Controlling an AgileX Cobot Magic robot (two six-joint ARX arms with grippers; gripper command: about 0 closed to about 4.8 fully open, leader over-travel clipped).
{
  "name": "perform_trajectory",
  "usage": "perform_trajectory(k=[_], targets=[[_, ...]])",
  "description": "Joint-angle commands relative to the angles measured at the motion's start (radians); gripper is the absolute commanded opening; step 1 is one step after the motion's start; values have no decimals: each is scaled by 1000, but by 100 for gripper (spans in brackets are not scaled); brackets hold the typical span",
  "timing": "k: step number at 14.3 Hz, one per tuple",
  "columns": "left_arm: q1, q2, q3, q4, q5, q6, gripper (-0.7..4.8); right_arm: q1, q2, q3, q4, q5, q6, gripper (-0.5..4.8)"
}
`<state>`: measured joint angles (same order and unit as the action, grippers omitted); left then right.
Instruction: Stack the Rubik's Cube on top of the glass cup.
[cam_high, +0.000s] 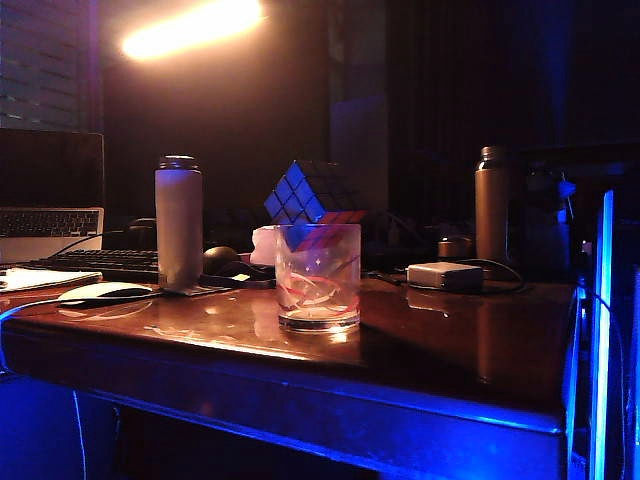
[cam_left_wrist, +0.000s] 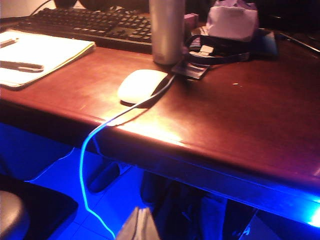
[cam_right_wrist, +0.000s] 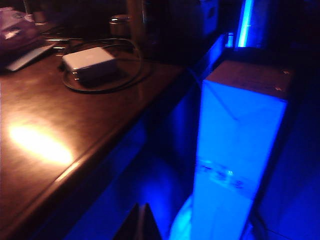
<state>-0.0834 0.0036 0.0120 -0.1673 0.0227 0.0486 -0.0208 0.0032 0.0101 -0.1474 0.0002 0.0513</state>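
Observation:
The glass cup (cam_high: 318, 276), clear with red-and-white swirls, stands near the front middle of the wooden table (cam_high: 430, 350). The Rubik's Cube (cam_high: 312, 193) rests tilted on the cup's rim, blue faces toward me and a red face underneath. Neither arm shows in the exterior view. My left gripper (cam_left_wrist: 139, 224) is out past the table's front edge over the blue-lit floor, fingertips pressed together and empty. My right gripper (cam_right_wrist: 141, 221) is also off the table's side, dark fingertips together, holding nothing. Cup and cube are out of both wrist views.
A grey bottle (cam_high: 179, 222) stands left of the cup, a brown bottle (cam_high: 491, 203) at the back right. A white box with cable (cam_high: 445, 275), a white mouse (cam_left_wrist: 142, 86), keyboard (cam_left_wrist: 85, 22), notepad (cam_left_wrist: 37, 55) and laptop (cam_high: 50, 190) lie on the table. A tall blue-lit box (cam_right_wrist: 240, 145) stands beside the table.

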Motion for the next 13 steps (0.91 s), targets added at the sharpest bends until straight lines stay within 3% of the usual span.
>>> perform_trajectory(k=[1,6,13], targets=[[0,-3,-6,-5,0,0,-3,4,-1,-3,16,1,1,0],[0,-3,-6,-5,0,0,-3,96,-1,-3,16,-2,1,0],[0,-3,-6,-5,0,0,-3,101,-1,-3,16,-2,1,0]])
